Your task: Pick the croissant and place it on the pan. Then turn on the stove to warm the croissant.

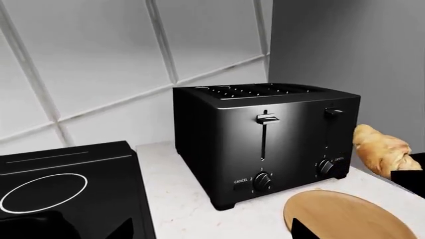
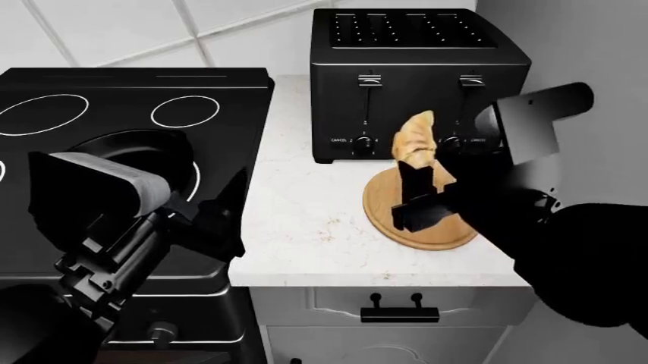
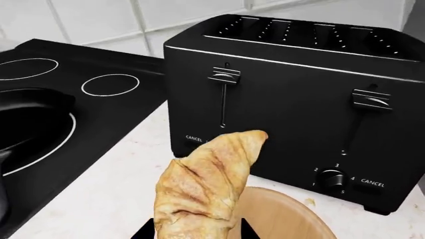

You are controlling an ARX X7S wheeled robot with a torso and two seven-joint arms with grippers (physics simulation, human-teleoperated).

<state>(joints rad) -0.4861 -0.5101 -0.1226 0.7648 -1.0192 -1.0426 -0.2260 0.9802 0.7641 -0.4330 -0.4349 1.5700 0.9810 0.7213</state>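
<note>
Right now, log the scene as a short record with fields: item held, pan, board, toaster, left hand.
held item: croissant, clamped in the right hand, lifted above the wooden board
pan: black skillet on the stove, nothing seen in it
board: round, on the white counter before the toaster
toaster: black, four slots, both levers up
left hand: over the stove's front edge, holding nothing

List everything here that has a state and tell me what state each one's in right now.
croissant: lifted above the wooden board, held in the right gripper
right gripper: shut on the croissant
left gripper: open, holding nothing
pan: on the stove, nothing in it
stove: burner rings white, no glow visible
toaster: both levers up
wooden board: flat on the counter
</note>
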